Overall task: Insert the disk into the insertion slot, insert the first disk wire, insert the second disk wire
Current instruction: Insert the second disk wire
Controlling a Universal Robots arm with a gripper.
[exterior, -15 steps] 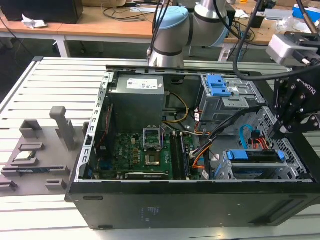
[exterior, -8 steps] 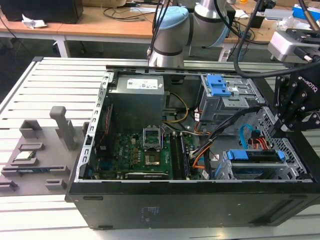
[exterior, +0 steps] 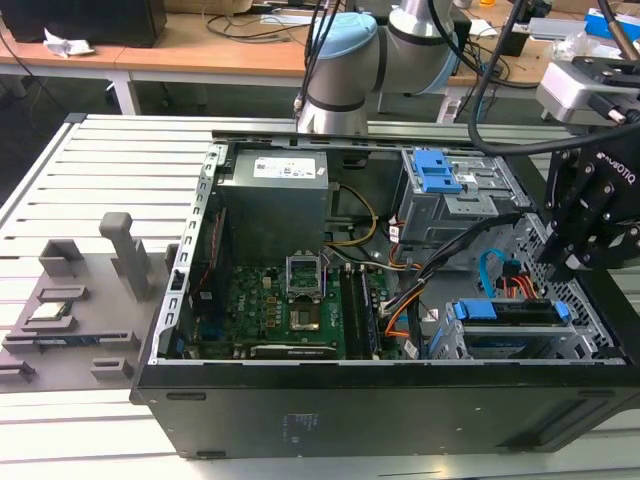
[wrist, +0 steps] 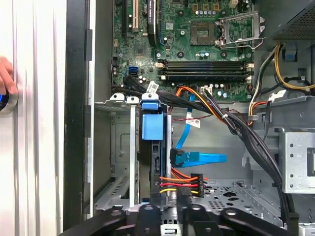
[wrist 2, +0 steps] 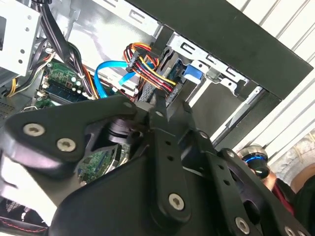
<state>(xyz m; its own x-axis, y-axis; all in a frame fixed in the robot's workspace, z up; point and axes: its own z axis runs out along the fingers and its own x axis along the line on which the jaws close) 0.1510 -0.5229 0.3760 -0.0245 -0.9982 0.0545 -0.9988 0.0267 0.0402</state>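
The disk (wrist: 150,125), in its blue caddy, sits inside the silver insertion slot (wrist: 115,147) at the case's front corner. In the exterior view the disk (exterior: 510,312) lies low at the exterior view's right. The first disk wire (wrist: 179,183), a red, orange, yellow and black bundle, runs to a dark plug at the disk's edge. My gripper (wrist: 170,199) is open near that plug, and its tips are apart near the wire end (wrist 2: 165,104). The second disk wire (wrist: 199,158), light blue, loops beside the disk with its dark plug close to the disk's edge.
The open computer case (exterior: 180,290) holds a green motherboard (exterior: 300,300), a power supply (exterior: 275,195) and a taller grey cage with blue latches (exterior: 450,185). Black cable bundles (wrist: 236,128) cross near the disk. A person's hand (wrist: 5,81) rests outside the case wall.
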